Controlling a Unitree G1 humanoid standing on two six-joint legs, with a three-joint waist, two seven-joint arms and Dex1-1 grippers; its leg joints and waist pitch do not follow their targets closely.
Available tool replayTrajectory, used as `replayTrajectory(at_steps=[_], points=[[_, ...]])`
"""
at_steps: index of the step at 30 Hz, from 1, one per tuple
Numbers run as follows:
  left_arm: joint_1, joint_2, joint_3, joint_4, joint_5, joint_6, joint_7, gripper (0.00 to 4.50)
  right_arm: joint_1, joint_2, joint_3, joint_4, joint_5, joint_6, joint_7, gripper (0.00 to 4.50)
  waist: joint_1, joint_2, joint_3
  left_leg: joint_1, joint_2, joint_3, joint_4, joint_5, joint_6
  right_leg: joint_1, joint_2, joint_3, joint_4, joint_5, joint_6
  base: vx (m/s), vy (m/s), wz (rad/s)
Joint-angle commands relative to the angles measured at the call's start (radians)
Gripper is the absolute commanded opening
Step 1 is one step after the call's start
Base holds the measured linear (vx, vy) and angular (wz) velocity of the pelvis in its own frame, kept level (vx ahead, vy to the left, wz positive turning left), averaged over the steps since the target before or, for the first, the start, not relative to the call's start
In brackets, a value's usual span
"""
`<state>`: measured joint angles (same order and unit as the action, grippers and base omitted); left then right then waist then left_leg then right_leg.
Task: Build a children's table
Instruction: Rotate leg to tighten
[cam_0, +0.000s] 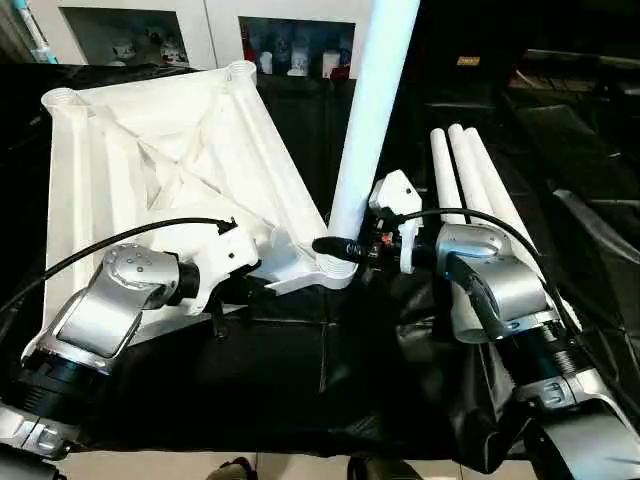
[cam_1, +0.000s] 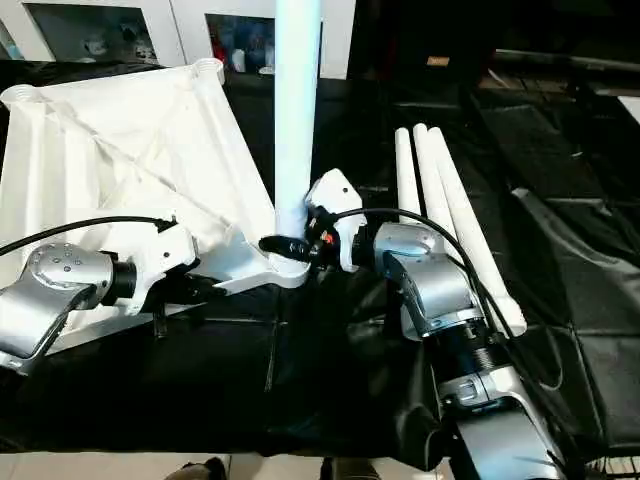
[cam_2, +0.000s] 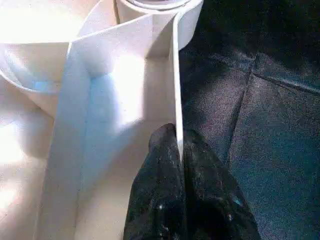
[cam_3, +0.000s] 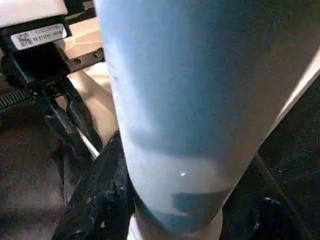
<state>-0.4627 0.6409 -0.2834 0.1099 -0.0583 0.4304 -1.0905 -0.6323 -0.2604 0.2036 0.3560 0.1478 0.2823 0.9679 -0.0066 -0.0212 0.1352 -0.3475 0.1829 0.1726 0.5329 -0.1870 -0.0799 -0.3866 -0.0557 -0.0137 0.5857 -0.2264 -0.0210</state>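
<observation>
Tubing of the upright white plastic leg (cam_0: 365, 110) runs out past the top edge of the head views, its foot seated in the near corner socket (cam_0: 335, 272) of the white ribbed, X-braced square tabletop (cam_0: 160, 150), which lies underside-up on the black-draped counter (cam_0: 300, 380). Three spare white tubular legs (cam_0: 465, 175) lie to its right. The left wrist view shows the left pincer (cam_2: 179, 150) clenched on the tabletop's thin rim. The right wrist view shows the right pincer (cam_3: 175, 200) grasping the upright leg, which hides most of the socket.
</observation>
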Motion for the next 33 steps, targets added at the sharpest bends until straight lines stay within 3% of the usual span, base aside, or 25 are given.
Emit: replayTrajectory(at_steps=[1,5,12,14,17,19,21,23,25,26,29,30,32,33], points=[[0.019,-0.011,-0.050,-0.039,-0.018,-0.016,-0.058,0.00,0.109,-0.002,0.159,0.163,-0.098,0.135,0.024,1.86,0.003,0.018,-0.035,0.005,0.041,-0.003,-0.048,-0.039,0.078,0.040,-0.064,0.039,-0.039,0.159,-0.277,0.000,0.000,0.00],[0.020,-0.013,-0.048,-0.038,-0.013,-0.017,-0.053,0.00,0.115,-0.002,0.159,0.166,-0.101,0.131,0.018,1.86,0.004,0.016,-0.036,0.005,0.042,-0.004,-0.049,-0.061,0.073,0.040,-0.065,0.039,-0.040,0.128,-0.279,0.000,0.000,0.00],[0.021,-0.013,-0.051,-0.034,-0.012,-0.021,-0.053,0.00,0.132,0.003,0.159,0.168,-0.105,0.129,0.007,1.86,0.005,0.016,-0.044,0.004,0.041,-0.004,-0.045,-0.030,0.085,0.044,-0.063,0.038,-0.035,0.188,-0.285,0.000,0.000,0.00],[0.022,-0.020,-0.049,-0.029,-0.013,-0.013,-0.047,0.00,0.126,0.027,0.126,0.209,-0.109,0.129,-0.062,1.86,0.004,0.017,-0.044,0.004,0.041,-0.005,-0.047,-0.036,0.082,0.043,-0.064,0.037,-0.036,0.175,-0.285,0.000,0.000,0.00],[0.020,-0.040,-0.047,-0.025,-0.003,0.012,-0.009,0.00,0.111,0.053,0.085,0.259,-0.113,0.124,-0.151,1.86,0.000,0.018,-0.035,0.004,0.043,-0.006,-0.055,-0.117,0.052,0.037,-0.067,0.037,-0.048,0.044,-0.280,0.000,0.000,0.00],[0.016,-0.110,-0.041,-0.028,0.019,0.084,0.100,0.00,0.092,0.093,0.029,0.301,-0.104,0.131,-0.263,1.86,-0.003,0.022,-0.023,0.011,0.048,-0.008,-0.066,-0.235,0.014,0.027,-0.072,0.040,-0.064,-0.150,-0.263,0.000,0.000,0.00],[0.015,-0.162,-0.034,-0.032,0.024,0.136,0.169,0.00,0.087,0.114,0.006,0.312,-0.098,0.138,-0.312,1.86,0.000,0.018,-0.016,0.020,0.045,-0.017,-0.071,-0.374,-0.021,0.015,-0.077,0.044,-0.086,-0.449,-0.196,-0.069,0.006,-0.01],[0.012,-0.255,-0.035,-0.041,0.044,0.234,0.280,0.00,0.081,0.151,-0.027,0.326,-0.086,0.145,-0.384,1.86,-0.001,0.018,-0.015,0.021,0.046,-0.023,-0.073,-0.404,-0.025,0.004,-0.081,0.048,-0.095,-0.548,-0.152,-0.079,0.012,-0.02],[0.011,-0.279,-0.036,-0.043,0.047,0.255,0.303,0.00,0.081,0.159,-0.034,0.328,-0.083,0.145,-0.399,1.86,0.004,0.015,-0.015,0.024,0.044,-0.026,-0.074,-0.421,-0.022,-0.003,-0.079,0.047,-0.104,-0.590,-0.120,-0.074,0.013,-0.01],[-0.008,-0.370,-0.037,-0.020,0.068,0.294,0.391,0.00,0.076,0.186,-0.048,0.340,-0.078,0.144,-0.447,1.86,0.005,0.015,-0.012,0.023,0.043,-0.026,-0.076,-0.427,-0.018,-0.008,-0.078,0.047,-0.107,-0.597,-0.106,0.000,0.000,0.00],[-0.036,-0.453,-0.040,0.019,0.088,0.305,0.466,0.00,0.068,0.210,-0.055,0.359,-0.076,0.143,-0.490,1.86,0.011,0.012,-0.012,0.030,0.040,-0.025,-0.076,-0.444,-0.014,-0.016,-0.074,0.044,-0.115,-0.616,-0.082,-0.017,0.009,0.02],[-0.063,-0.520,-0.047,0.051,0.096,0.307,0.514,0.00,0.056,0.232,-0.057,0.384,-0.075,0.141,-0.517,1.86,0.012,0.011,-0.009,0.029,0.037,-0.027,-0.078,-0.468,-0.010,-0.021,-0.071,0.042,-0.121,-0.644,-0.060,-0.050,0.029,0.04],[-0.083,-0.562,-0.051,0.067,0.099,0.310,0.537,0.00,0.044,0.246,-0.063,0.402,-0.072,0.141,-0.536,1.86,0.014,0.010,-0.006,0.033,0.034,-0.033,-0.078,-0.508,-0.011,-0.028,-0.071,0.041,-0.126,-0.678,-0.039,-0.025,0.014,0.02],[-0.090,-0.576,-0.053,0.069,0.102,0.316,0.544,0.00,0.038,0.251,-0.068,0.411,-0.071,0.140,-0.545,1.86,0.014,0.009,-0.006,0.029,0.032,-0.038,-0.081,-0.524,-0.008,-0.026,-0.073,0.038,-0.127,-0.690,-0.028,0.000,0.000,0.00]])
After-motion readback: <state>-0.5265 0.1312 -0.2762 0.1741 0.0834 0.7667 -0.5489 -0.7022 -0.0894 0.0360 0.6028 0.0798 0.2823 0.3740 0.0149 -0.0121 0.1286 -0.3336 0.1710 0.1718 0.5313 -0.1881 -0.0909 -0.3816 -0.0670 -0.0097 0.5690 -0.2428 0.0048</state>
